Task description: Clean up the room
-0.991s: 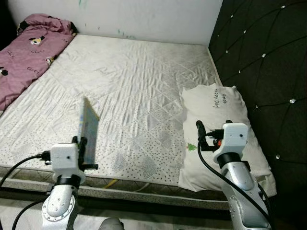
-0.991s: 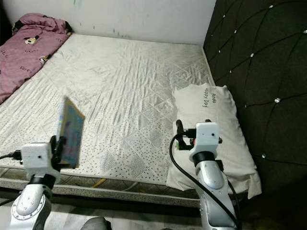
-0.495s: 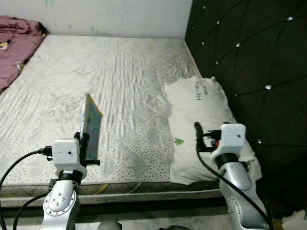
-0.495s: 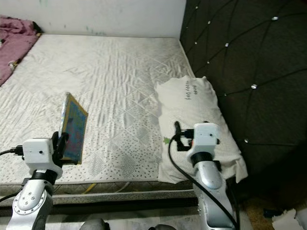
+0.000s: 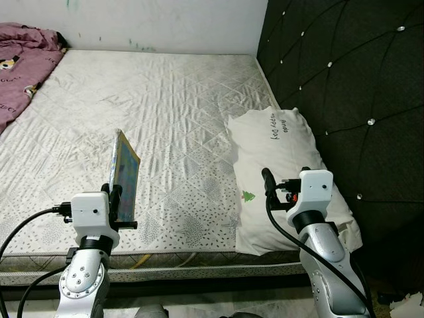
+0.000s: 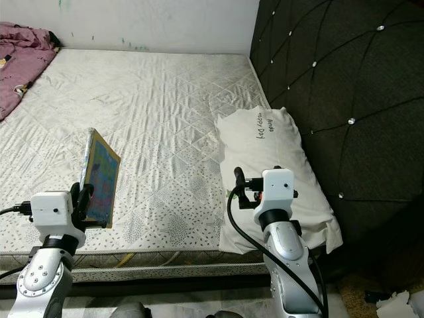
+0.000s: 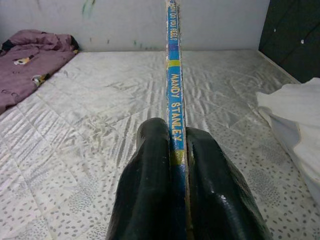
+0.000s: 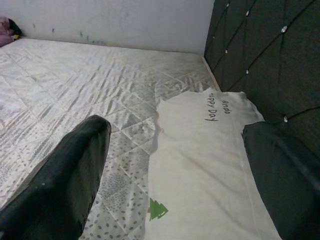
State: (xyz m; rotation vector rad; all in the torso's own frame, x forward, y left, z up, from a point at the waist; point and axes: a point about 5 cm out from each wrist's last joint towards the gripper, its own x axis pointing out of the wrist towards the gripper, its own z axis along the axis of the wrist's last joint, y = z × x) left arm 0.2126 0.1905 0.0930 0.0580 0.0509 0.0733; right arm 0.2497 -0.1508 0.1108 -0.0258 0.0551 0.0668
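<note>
Since half a second ago the right gripper (image 8: 170, 165) is hovering slightly lower over the pillow (image 5: 285, 172), fingers spread wide; the left gripper (image 7: 172, 160) is pinching a thin, stiff, light book (image 5: 124, 173) upright by its lower edge above the mattress's (image 5: 179, 106) near edge.

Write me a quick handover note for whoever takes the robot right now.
Left end effector: shut on a thin book, held upright on edge over the mattress near its front edge.
Right end effector: open, holding nothing, raised over the white pillow by the black headboard.
Done: book picked up.
Left: put the book away. The pink blanket lies bunched at the mattress's far left corner.
</note>
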